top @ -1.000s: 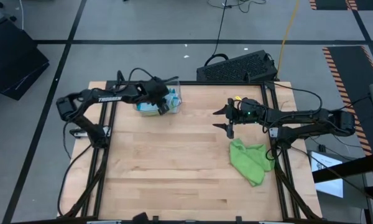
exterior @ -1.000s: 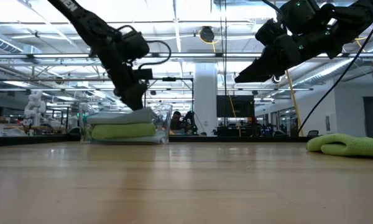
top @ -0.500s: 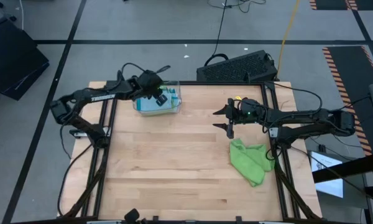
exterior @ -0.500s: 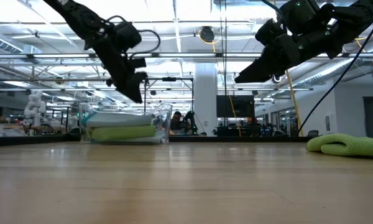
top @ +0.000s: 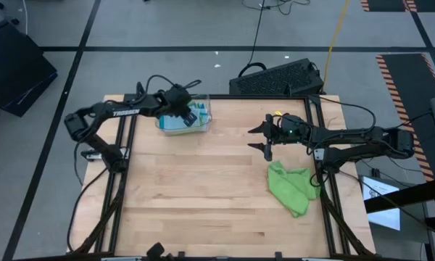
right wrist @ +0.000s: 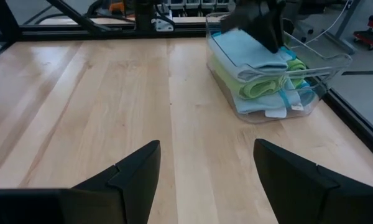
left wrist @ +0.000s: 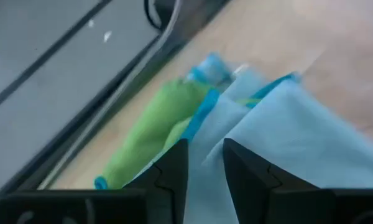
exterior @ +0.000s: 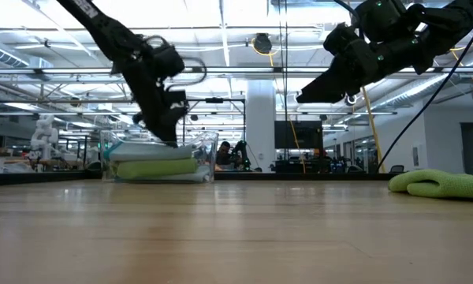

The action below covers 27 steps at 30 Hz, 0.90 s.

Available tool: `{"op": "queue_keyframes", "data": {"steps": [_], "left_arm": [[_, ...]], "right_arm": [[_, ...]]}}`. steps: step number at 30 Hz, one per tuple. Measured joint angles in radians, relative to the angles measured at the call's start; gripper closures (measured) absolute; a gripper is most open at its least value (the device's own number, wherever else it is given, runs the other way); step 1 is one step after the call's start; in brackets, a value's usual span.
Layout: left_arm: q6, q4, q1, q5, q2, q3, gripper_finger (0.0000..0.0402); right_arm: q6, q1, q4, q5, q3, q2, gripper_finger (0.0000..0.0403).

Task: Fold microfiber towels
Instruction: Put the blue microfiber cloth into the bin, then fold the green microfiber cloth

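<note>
A clear plastic tray [top: 205, 127] at the table's far left holds a stack of folded microfiber towels [right wrist: 255, 71], light blue and lime green. My left gripper [top: 187, 114] hangs over the stack, pointing slantwise down, its fingers a narrow gap apart [left wrist: 205, 168] just above the top light blue towel [left wrist: 298, 137]. A crumpled lime green towel [top: 290, 187] lies flat on the table at the right. My right gripper [top: 264, 139] hovers open above the table's middle right, far side of the green towel, with nothing between its fingers. My left gripper has its fingertips [exterior: 167, 137] right at the top light blue towel of the stack, coming slantwise down from the table's left. Whether they touch the cloth I cannot tell.
A black ribbed case [top: 275, 78] lies on the floor past the far edge. Bare wood [top: 196, 188] spreads across the table's middle and near side. Black frame rails [top: 119, 181] run along both side edges.
My left gripper rose off the tray's stack and drew back toward the far left, rolling its wrist, then came back down to the top of the stack. The top towel's raised right end in the tray sank flatter.
</note>
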Motion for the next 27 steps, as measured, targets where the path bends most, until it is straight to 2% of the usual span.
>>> {"op": "queue_keyframes", "data": {"steps": [6,9,12,16,19,23,27], "left_arm": [[-0.001,0.023,0.026,0.022,0.089,0.0,0.03],[-0.003,0.021,0.024,0.033,0.082,0.0,0.03],[0.002,0.011,-0.001,0.026,0.025,0.0,0.03],[0.026,-0.008,-0.049,-0.06,-0.075,0.0,0.03],[0.015,-0.024,-0.098,-0.088,-0.162,0.0,0.03],[-0.003,-0.052,-0.198,-0.096,-0.245,0.0,0.03],[-0.023,-0.061,-0.314,-0.114,-0.266,0.0,0.03]], "right_arm": [[0.035,0.002,-0.002,0.001,0.0,0.0,0.0154],[0.057,0.003,-0.01,0.001,0.0,0.0,0.0154],[0.09,0.003,-0.034,0.003,0.0,0.0,0.0154],[0.13,0.014,-0.126,0.006,0.0,0.0,0.0154],[0.166,0.037,-0.221,0.006,0.0,0.0,0.0154],[0.211,0.079,-0.37,0.005,0.0,-0.001,0.0154],[0.252,0.127,-0.565,0.017,0.0,-0.021,0.0154]]}}
